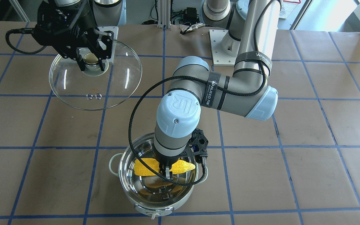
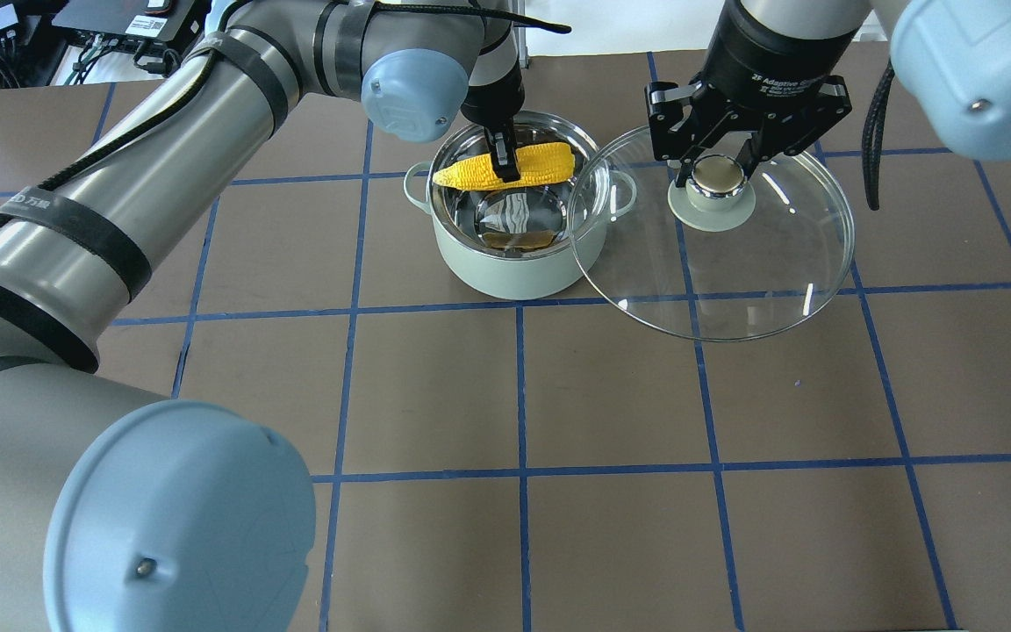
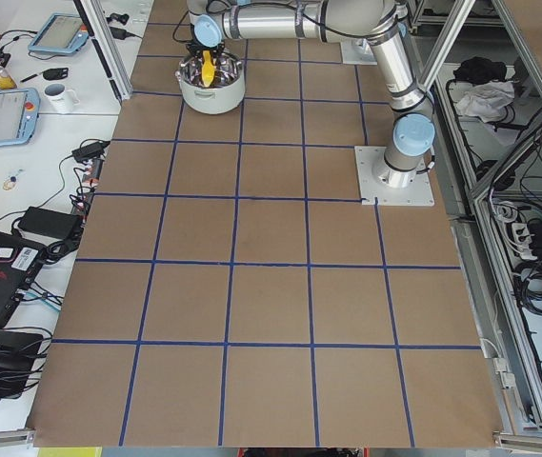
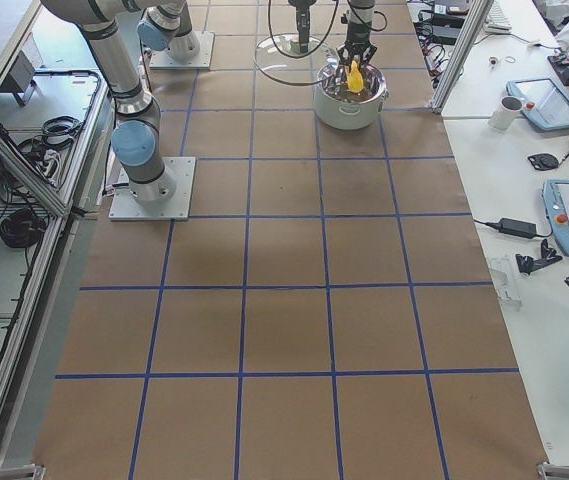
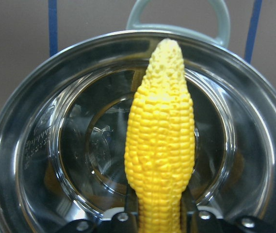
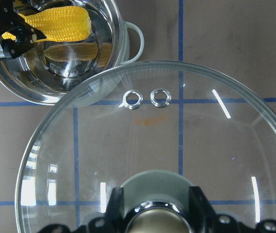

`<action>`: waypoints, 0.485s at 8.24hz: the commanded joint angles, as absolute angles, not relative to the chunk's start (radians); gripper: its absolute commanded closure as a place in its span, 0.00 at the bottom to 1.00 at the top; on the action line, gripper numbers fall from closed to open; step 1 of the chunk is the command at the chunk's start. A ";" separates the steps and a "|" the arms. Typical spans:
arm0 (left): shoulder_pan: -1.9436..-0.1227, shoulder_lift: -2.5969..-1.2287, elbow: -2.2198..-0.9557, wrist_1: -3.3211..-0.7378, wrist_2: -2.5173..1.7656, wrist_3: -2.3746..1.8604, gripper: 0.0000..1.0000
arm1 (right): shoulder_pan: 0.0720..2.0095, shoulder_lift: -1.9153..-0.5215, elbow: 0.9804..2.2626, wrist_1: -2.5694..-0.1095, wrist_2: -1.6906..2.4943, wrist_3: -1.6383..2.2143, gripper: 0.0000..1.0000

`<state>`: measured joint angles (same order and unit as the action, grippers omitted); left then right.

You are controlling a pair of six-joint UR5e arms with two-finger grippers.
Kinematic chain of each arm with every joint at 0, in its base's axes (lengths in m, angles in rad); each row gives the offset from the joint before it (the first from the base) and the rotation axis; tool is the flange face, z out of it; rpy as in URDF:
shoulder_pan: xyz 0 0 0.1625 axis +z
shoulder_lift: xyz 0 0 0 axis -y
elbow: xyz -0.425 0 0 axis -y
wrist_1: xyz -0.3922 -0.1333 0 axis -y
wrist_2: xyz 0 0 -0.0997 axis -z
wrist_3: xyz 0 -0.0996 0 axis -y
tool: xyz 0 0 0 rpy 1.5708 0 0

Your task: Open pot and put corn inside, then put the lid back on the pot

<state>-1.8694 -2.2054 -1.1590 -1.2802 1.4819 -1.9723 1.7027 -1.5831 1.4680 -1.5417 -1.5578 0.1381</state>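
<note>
The left tool [image 2: 503, 165] was clenched on the corn [image 2: 545, 163] near its middle. It held the cob level across the open mouth of the pot [image 2: 514, 268], above the steel bottom, with the pointed end toward the robot's left. The pot stood on the table [image 2: 611, 395]. The right tool [image 2: 714, 175] was clamped on the knob [image 2: 709, 211] of the lid [image 2: 734, 272]. The glass lid hung just beside the pot on the robot's right, its edge overlapping the pot's rim in the overhead view.
</note>
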 commanded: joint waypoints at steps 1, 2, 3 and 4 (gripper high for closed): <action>-1.879 -2.206 -1.160 -1.276 1.486 -1.977 0.58 | 1.703 -1.583 1.468 -1.543 -1.557 0.138 0.88; -1.879 -2.206 -1.161 -1.273 1.482 -1.977 0.48 | 1.703 -1.583 1.468 -1.542 -1.557 0.138 0.88; -1.879 -2.204 -1.161 -1.266 1.482 -1.976 0.34 | 1.703 -1.583 1.468 -1.545 -1.555 0.138 0.88; -1.879 -2.204 -1.161 -1.232 1.489 -1.974 0.19 | 1.703 -1.583 1.468 -1.545 -1.555 0.138 0.88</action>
<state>-1.8784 -2.2053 -1.1607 -1.2691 1.4831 -1.9765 1.7027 -1.5831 1.4680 -1.5433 -1.5563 0.1381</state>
